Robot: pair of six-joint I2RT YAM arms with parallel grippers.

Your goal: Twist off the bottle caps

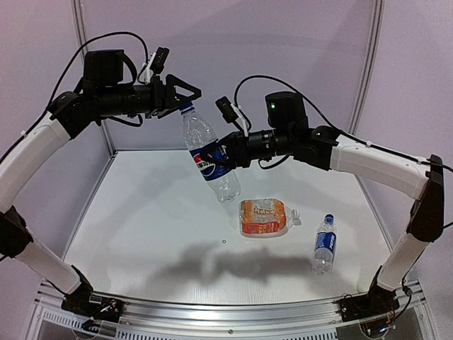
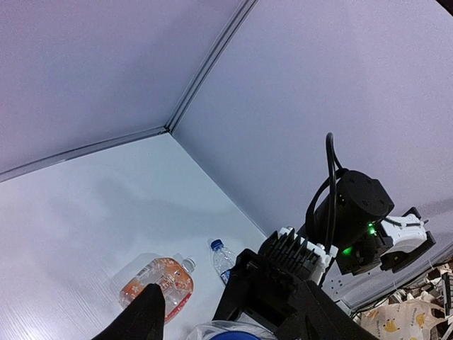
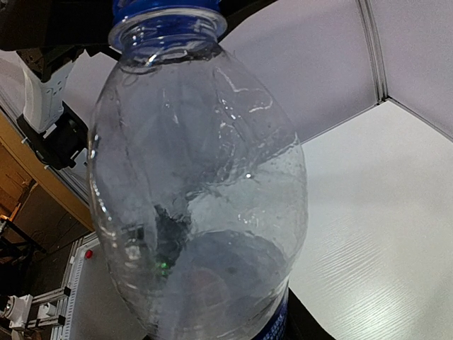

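Blue cap (image 1: 186, 109): on the neck of the large clear bottle (image 1: 209, 159), high above the table (image 1: 141, 212), right at the tips of the left gripper (image 1: 190, 100). From the left wrist, only a sliver of blue at the bottom edge, between the two dark fingers (image 2: 145, 315). Cannot tell whether the pads press on it or stand just off it (contact hidden in every view). From the right wrist, seen from below, seated on the neck ring.

Large clear bottle: tilted, cap end up toward the left gripper, base down and away from it. No water seen inside, blue label at mid-body.

Right gripper (image 1: 225, 156): clamped on the bottle at the label, holding it in the air. Own fingers hidden behind the bottle in the wrist view.

Below the right gripper, on the table: squat orange-labelled bottle (image 1: 265, 217) on its side, whitish cap (image 1: 293, 214) on, at the end facing away from the left arm.

Farther out, on the right arm's side: slim blue-labelled bottle (image 1: 324, 244), second blue cap (image 1: 328, 219) on, at its far end. Lying on its side.

Near each other, not touching; well apart from both grippers.
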